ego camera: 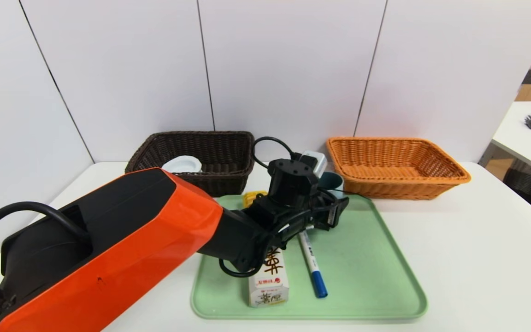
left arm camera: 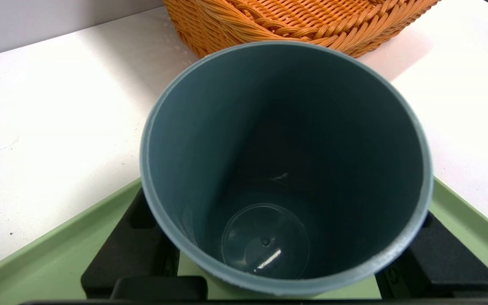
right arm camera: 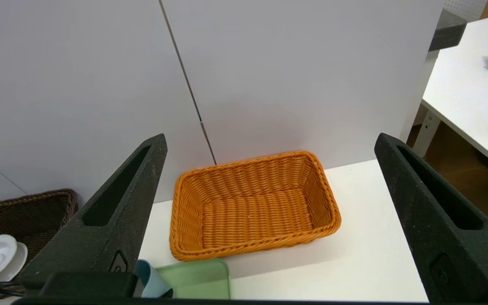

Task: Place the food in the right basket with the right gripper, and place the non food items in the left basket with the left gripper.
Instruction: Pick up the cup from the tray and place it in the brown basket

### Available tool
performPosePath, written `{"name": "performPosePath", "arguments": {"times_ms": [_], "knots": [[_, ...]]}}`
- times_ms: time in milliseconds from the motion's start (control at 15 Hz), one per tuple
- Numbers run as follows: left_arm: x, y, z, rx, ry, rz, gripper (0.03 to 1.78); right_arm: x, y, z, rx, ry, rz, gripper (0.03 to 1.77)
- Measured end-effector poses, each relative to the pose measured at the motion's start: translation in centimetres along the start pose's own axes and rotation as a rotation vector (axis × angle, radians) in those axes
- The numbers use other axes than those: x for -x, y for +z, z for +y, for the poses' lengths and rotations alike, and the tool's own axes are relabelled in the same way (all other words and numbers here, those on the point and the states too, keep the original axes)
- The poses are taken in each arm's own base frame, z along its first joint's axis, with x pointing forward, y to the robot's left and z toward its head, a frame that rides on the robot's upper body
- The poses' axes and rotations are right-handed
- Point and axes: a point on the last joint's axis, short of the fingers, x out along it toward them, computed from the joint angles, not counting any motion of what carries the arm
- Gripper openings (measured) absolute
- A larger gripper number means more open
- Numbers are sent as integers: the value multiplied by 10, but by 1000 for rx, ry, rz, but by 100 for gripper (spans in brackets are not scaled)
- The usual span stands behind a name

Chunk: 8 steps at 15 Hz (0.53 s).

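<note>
Cup (left arm camera: 286, 169): probably light, slick (rim may flex); grip mid-wall
Left gripper (ego camera: 335, 213): at cup; clamped, cannot tell
Right gripper (right arm camera: 270, 135): wide, idle, above table

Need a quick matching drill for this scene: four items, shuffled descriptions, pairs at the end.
Column 1
1. cup
2. marker
3. white round piece
4. orange-tan basket

Column 2
A. inside the dark brown basket
B. nothing in it
C. between the jaws of the left pincer
D. on the green tray, blue cap towards the near edge

Pairs: 1-C; 2-D; 3-A; 4-B
</note>
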Motion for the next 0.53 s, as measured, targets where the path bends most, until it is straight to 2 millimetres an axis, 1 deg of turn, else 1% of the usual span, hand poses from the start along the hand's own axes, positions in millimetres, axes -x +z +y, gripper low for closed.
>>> {"name": "performPosePath", "arguments": {"times_ms": [133, 267, 400, 533], "knots": [[0, 2, 0, 0, 0, -3, 117, -2, -5, 0, 12, -4, 24, 169], [1, 11, -1, 0, -1, -14, 117, -5, -16, -1, 51, -14, 88, 169], [8, 27, -4, 0, 1, -5, 117, -5, -31, -5, 112, -35, 214, 169], [21, 50, -8, -3, 6, 17, 117, -5, -45, -8, 166, -47, 348, 169]]}}
